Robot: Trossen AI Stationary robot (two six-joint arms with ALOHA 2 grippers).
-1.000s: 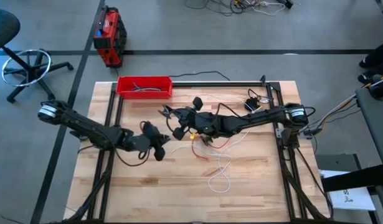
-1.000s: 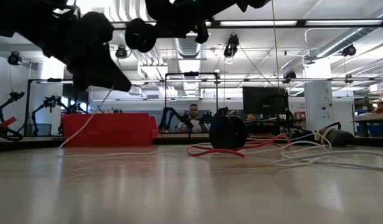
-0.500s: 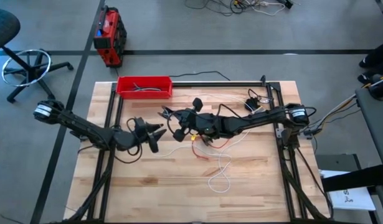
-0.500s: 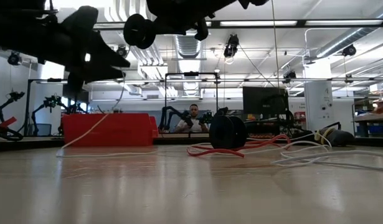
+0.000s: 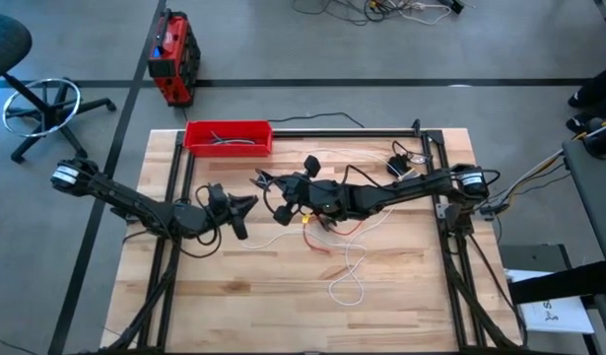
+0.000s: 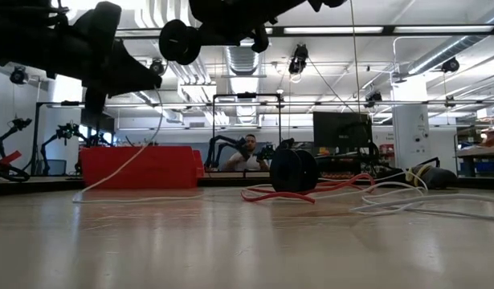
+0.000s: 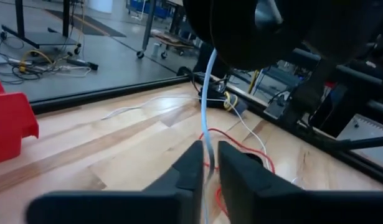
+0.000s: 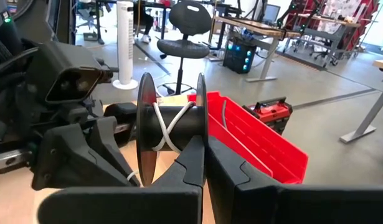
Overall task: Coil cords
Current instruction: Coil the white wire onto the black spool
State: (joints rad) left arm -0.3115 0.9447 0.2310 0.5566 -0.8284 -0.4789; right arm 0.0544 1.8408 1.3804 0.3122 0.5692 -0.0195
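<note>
My right gripper (image 8: 207,146) holds a black spool (image 8: 169,124) above the table's middle, with a few turns of the white cord (image 8: 163,127) on its hub. From the spool the white cord (image 7: 207,93) runs down through my left gripper (image 7: 207,152), which is shut on it just left of the spool (image 5: 238,205). The rest of the white cord (image 5: 347,281) lies in loose loops on the table. The red cord (image 5: 332,232) lies slack on the wood beside a second black spool (image 6: 293,170), which stands on the table. My left gripper pinches the white cord (image 7: 207,140) between its two fingers, a short way below the spool. The cord runs up from the fingers to the spool and slants down behind them to the table (image 6: 110,172). My right gripper pinches the rim of one spool flange (image 8: 201,124) between its two fingers. The spool is lifted clear of the table with its axis level.
A red tray (image 5: 229,136) with dark cables sits at the far left of the table. A small black device with wires (image 5: 399,166) lies at the far right. A person (image 6: 248,148) sits beyond the table. Bare wood lies along the near edge.
My left gripper has gone toward the table's far edge and a little left, rising and turning, with the white cord still in it. The stretch of cord from it down to the table now slants more steeply. The right gripper and spool have kept still.
</note>
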